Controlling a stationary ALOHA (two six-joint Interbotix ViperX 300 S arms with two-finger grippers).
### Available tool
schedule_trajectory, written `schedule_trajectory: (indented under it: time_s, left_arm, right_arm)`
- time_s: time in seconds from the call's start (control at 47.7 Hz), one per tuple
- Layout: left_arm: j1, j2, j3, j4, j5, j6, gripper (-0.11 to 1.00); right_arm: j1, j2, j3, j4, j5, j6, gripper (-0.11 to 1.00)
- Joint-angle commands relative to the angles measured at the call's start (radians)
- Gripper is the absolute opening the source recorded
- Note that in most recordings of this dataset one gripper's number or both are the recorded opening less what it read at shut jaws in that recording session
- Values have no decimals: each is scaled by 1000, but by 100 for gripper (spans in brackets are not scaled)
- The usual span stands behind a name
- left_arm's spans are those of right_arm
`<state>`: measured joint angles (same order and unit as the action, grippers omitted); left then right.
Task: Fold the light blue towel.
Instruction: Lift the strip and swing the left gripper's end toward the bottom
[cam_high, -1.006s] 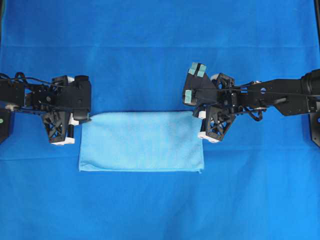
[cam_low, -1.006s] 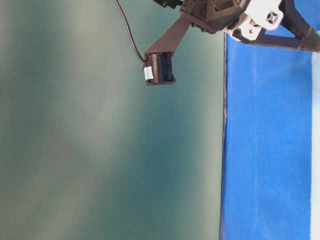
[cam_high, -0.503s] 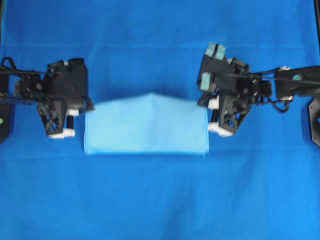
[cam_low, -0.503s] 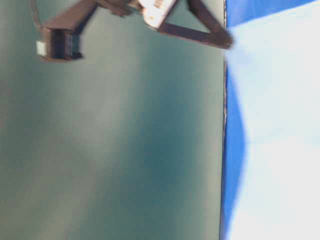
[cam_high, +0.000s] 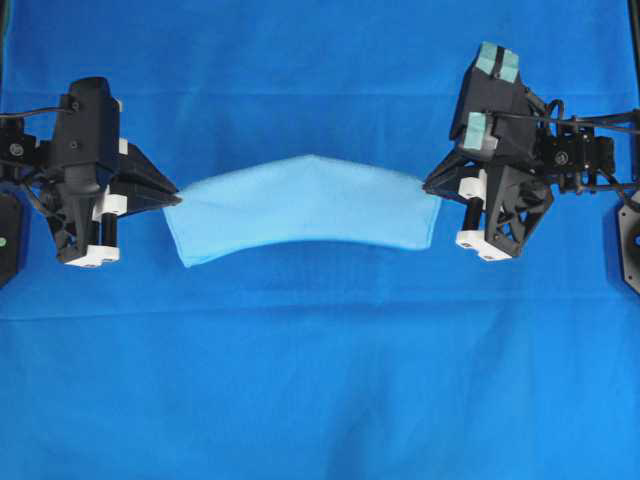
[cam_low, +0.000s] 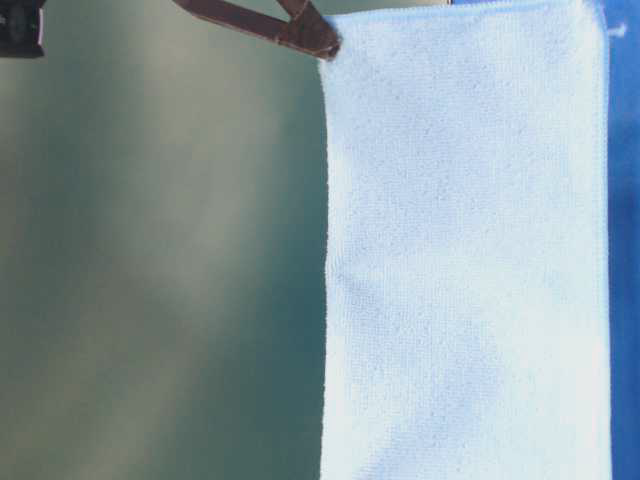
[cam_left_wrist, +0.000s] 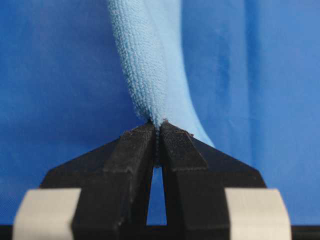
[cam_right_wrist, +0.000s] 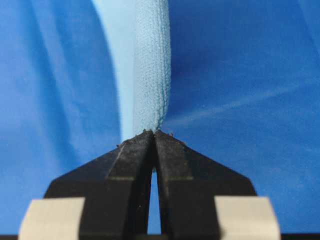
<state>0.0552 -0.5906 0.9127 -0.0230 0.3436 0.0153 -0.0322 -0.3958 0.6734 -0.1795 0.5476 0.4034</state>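
The light blue towel (cam_high: 300, 210), folded in half, hangs in the air between my two grippers, bowed upward in the middle in the overhead view. My left gripper (cam_high: 172, 192) is shut on its left top corner; the left wrist view shows the jaws pinching the doubled cloth (cam_left_wrist: 147, 65) at my left gripper (cam_left_wrist: 157, 126). My right gripper (cam_high: 430, 186) is shut on the right top corner; the right wrist view shows the hem (cam_right_wrist: 151, 70) pinched at my right gripper (cam_right_wrist: 153, 134). In the table-level view the towel (cam_low: 465, 250) hangs down, held by a finger (cam_low: 300, 32).
The royal-blue tablecloth (cam_high: 320, 380) covers the whole table beneath the towel. Both arms stand at the left and right edges of the overhead view. A dark green backdrop (cam_low: 150, 250) fills the left of the table-level view.
Both grippers have risen and moved toward the far side with the towel's top corners. The towel has lifted off the tablecloth and now hangs between them.
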Motion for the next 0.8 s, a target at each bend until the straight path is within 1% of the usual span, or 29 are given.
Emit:
schedule_trajectory:
  time_s: [0.0,0.084,0.147,0.377,0.482,0.629,0.712,0.775]
  left_arm:
    - [0,0,-25,2,-8,-3,3]
    - [-15,9,-31,2,-14,-5,3]
    - [-37,23,-35,2,-37,-5,3]
    - [-149,121,-91,2,-153,8,3]
    - [-193,201,-152,2,-190,15,3]
    - [-216,313,-262,2,-204,18,3]
    - [-227,371,-324,2,-204,20,3]
    - [-239,417,-374,2,-206,34,3]
  right_arm:
    - [2,-9,-21,-6,-6,0,1]
    - [-5,-3,-25,-26,-8,6,1]
    - [-26,3,-28,-52,-11,12,1]
    - [-152,48,-54,-118,-74,8,1]
    - [-213,81,-71,-141,-104,-2,1]
    - [-301,132,-103,-192,-167,-2,1]
    - [-345,164,-129,-207,-196,-3,1]
    - [-370,186,-149,-215,-213,-5,1]
